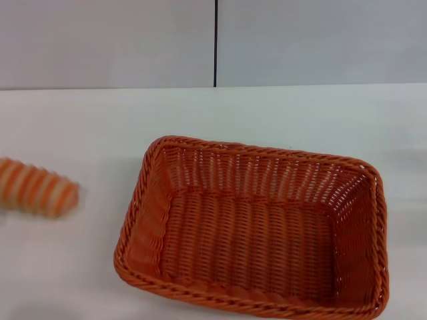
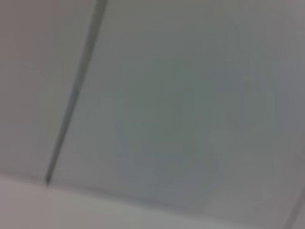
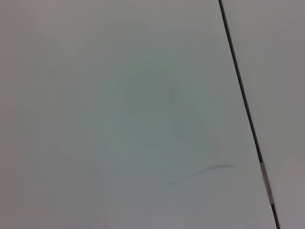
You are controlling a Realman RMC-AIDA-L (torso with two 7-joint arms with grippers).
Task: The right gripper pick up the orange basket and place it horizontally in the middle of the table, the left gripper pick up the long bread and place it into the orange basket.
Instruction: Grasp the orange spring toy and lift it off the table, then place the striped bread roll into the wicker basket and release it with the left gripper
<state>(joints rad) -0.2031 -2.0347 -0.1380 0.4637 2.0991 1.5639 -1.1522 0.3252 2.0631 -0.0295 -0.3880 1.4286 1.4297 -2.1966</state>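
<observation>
The orange basket [image 1: 257,230] lies lengthwise across the middle of the white table [image 1: 80,127] in the head view, empty, with its near rim at the picture's lower edge. The long bread [image 1: 37,188], striped orange and cream, is held up by the left gripper to the left of the basket, apart from it, partly cut off by the left edge. Neither gripper shows in any view. Both wrist views show pale wall panels, the left one also a strip of the white table.
A grey wall with a dark vertical seam [image 1: 215,43] stands behind the table's far edge. The same kind of seam [image 3: 243,95] crosses the right wrist view, and another seam [image 2: 74,95] crosses the left wrist view.
</observation>
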